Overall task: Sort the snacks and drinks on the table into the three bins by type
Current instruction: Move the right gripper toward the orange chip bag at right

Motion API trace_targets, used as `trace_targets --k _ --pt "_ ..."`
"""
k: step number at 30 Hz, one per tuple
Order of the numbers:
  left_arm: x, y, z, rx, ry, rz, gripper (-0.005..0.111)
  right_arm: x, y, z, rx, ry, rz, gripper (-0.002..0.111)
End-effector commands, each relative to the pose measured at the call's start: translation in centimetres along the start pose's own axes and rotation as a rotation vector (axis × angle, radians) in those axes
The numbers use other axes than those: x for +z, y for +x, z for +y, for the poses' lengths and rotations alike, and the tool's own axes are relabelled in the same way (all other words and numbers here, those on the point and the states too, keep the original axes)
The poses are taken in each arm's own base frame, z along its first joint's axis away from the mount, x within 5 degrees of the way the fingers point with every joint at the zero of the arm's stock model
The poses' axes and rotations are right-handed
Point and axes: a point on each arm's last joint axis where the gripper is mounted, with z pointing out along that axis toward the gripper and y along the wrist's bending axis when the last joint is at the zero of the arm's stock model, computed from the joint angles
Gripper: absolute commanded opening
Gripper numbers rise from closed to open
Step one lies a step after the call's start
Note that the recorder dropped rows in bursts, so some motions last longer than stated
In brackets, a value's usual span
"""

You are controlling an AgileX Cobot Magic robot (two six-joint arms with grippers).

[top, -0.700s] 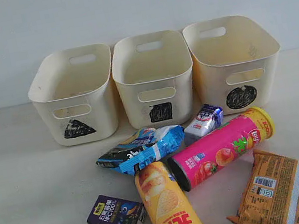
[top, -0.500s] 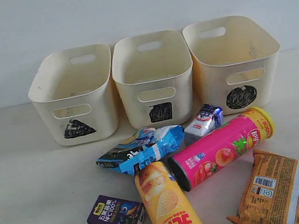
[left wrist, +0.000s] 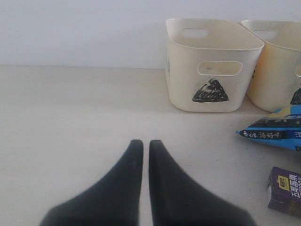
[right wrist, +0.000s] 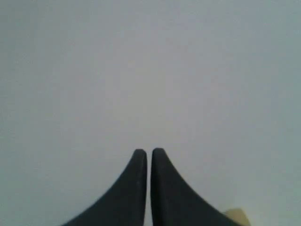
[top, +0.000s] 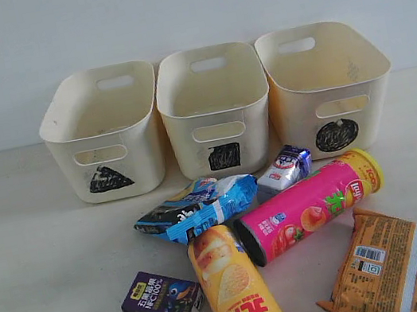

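Note:
Three cream bins stand in a row at the back: triangle bin point(top: 103, 130), square bin point(top: 214, 106), circle bin point(top: 325, 83). In front lie a blue-black bag point(top: 197, 206), a white and blue carton point(top: 284, 169), a pink chip cylinder point(top: 310, 204), a yellow chip cylinder point(top: 236, 287), a dark purple carton point(top: 163, 301) and an orange-brown bag point(top: 401, 263). No arm shows in the exterior view. My left gripper point(left wrist: 146, 143) is shut and empty over the bare table point(left wrist: 70, 117), left of the triangle bin point(left wrist: 211, 66). My right gripper point(right wrist: 149, 151) is shut, facing a blank grey wall.
The bins look empty inside. A pale wall runs behind them. In the left wrist view the blue-black bag point(left wrist: 275, 129) and purple carton point(left wrist: 286, 190) lie to the side of my fingers.

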Motion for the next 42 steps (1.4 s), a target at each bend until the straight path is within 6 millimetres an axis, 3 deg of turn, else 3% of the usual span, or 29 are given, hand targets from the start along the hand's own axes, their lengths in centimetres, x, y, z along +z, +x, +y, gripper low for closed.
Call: trace_targets --k 1,8,10,13,16,18,23,27,31,34,36,38,42 --pt "0.0 0.0 0.0 0.010 0.002 -0.008 0.004 1.6 -2.2 2.1 0.039 0.084 0.203 0.000" --pt "0.0 0.0 0.0 0.010 0.002 -0.008 0.004 5.3 -4.8 4.4 -0.085 0.138 0.362 0.000" --pt "0.0 0.0 0.0 0.010 0.002 -0.008 0.004 7.2 -4.6 4.4 -0.237 0.140 0.436 0.000" --pt "0.0 0.0 0.0 0.010 0.002 -0.008 0.004 10.0 -2.7 3.3 -0.514 0.121 0.591 0.000" --pt "0.0 0.0 0.0 0.010 0.002 -0.008 0.004 12.0 1.9 0.4 -0.683 0.143 1.052 0.000" --pt "0.0 0.0 0.0 0.010 0.002 -0.008 0.004 12.7 3.9 -0.9 -0.681 0.177 1.265 0.000" --pt "0.0 0.0 0.0 0.010 0.002 -0.008 0.004 13.7 8.4 -3.1 -0.487 0.258 1.722 0.000" --pt "0.0 0.0 0.0 0.010 0.002 -0.008 0.004 14.6 11.4 -2.7 -0.262 0.071 1.896 0.000" --pt "0.0 0.0 0.0 0.010 0.002 -0.008 0.004 16.0 12.1 -2.5 0.175 -0.171 1.800 0.000" --pt "0.0 0.0 0.0 0.010 0.002 -0.008 0.004 18.3 10.8 -5.4 0.389 -0.116 1.526 0.000" --pt "0.0 0.0 0.0 0.010 0.002 -0.008 0.004 18.7 9.9 -7.1 0.446 -0.045 1.445 0.000" --pt "0.0 0.0 0.0 0.010 0.002 -0.008 0.004 18.1 9.6 -8.1 0.462 0.018 1.453 0.000" --pt "0.0 0.0 0.0 0.010 0.002 -0.008 0.004 15.0 11.1 -8.9 0.515 0.108 1.532 0.005"
